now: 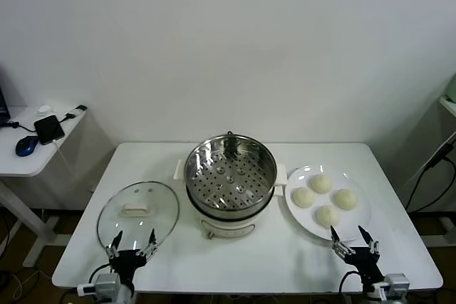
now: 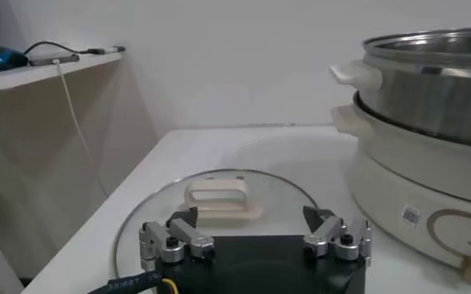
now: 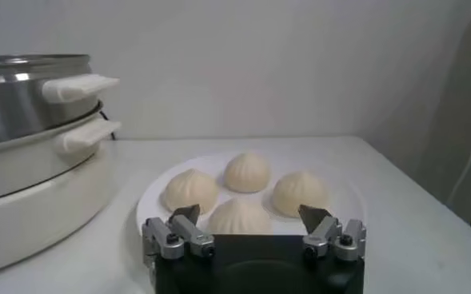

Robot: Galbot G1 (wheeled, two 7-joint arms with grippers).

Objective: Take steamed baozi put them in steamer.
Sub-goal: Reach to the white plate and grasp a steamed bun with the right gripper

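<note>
White table (image 1: 235, 254), glass lid (image 1: 137, 209), plate (image 1: 360, 224)

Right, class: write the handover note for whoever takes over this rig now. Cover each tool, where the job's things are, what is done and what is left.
Left tool: open, empty, at the table's near edge by the glass lid.
Right tool: open, empty, at the near edge just short of the white plate.
Steamer: mid-table, lid off, perforated tray bare.
Steamed baozi: all four on the plate, to the steamer's right.
Done: nothing moved yet.
Left: carry all four baozi into the steamer; the right tool sits closest to them.
</note>
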